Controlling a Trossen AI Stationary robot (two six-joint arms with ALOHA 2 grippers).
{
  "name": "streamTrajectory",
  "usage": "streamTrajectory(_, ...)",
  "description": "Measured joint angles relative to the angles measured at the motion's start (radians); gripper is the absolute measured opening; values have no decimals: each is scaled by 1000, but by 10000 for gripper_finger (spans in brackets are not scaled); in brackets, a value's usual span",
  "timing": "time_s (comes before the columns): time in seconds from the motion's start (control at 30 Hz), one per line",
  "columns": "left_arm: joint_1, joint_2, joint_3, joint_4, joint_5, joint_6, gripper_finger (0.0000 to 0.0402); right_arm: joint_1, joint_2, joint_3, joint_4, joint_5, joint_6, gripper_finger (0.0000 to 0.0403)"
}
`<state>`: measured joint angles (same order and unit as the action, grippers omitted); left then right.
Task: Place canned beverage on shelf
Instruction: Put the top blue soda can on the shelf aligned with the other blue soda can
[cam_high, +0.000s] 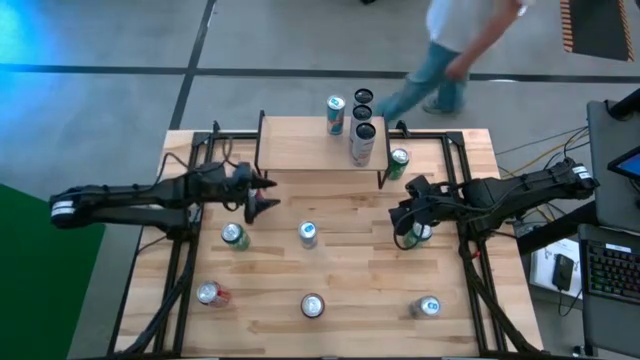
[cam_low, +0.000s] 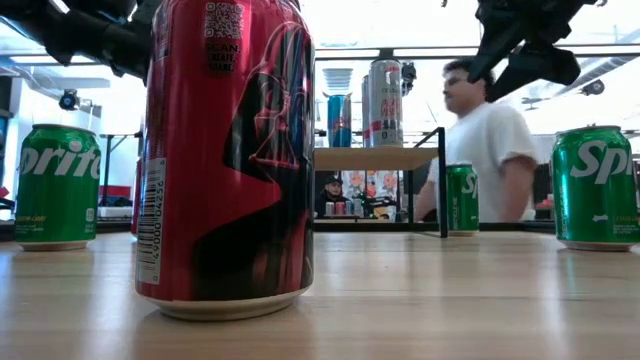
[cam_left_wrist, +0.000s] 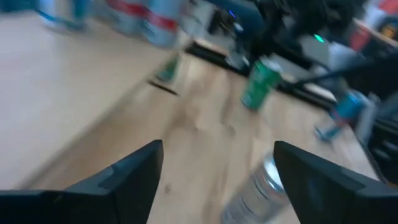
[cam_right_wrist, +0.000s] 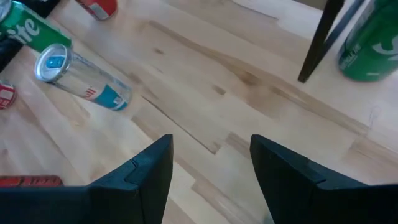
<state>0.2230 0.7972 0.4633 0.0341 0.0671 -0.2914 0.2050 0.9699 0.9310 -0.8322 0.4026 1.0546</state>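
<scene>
Both grippers hung spread and empty near the shelf (cam_high: 310, 145): left gripper (cam_high: 262, 197) before it, right gripper (cam_high: 405, 218) off its corner.

You can read "Sprite" in white letters on the left green can (cam_low: 59, 186), and the cut-off "Sp" on the right green can (cam_low: 597, 186). The red can (cam_low: 225, 150) up front carries a QR code with "SCAN" under it, plus a barcode whose digits you can't make out.
</scene>
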Motion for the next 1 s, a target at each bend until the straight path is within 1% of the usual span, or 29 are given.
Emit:
streamTrajectory(0.1,-1,58,0,3,77,-32,298,0,0,0,-21,0,7,203)
streamTrajectory(0.2,-8,96,0,35,104,-77,293,0,0,0,-72,7,37,203)
streamTrajectory(0.37,-13,80,0,98,103,-95,273,0,0,0,-117,8,45,203)
streamTrajectory(0.57,-13,30,13,73,99,-58,263,0,0,0,-117,9,45,203)
streamTrajectory(0.77,-13,79,16,60,99,-58,263,0,0,-3,-123,18,45,203)
streamTrajectory(0.9,-13,109,53,59,99,-151,262,0,0,-3,-126,18,53,203)
streamTrajectory(1.0,-12,106,80,55,99,-140,262,0,0,-3,-132,18,61,203)
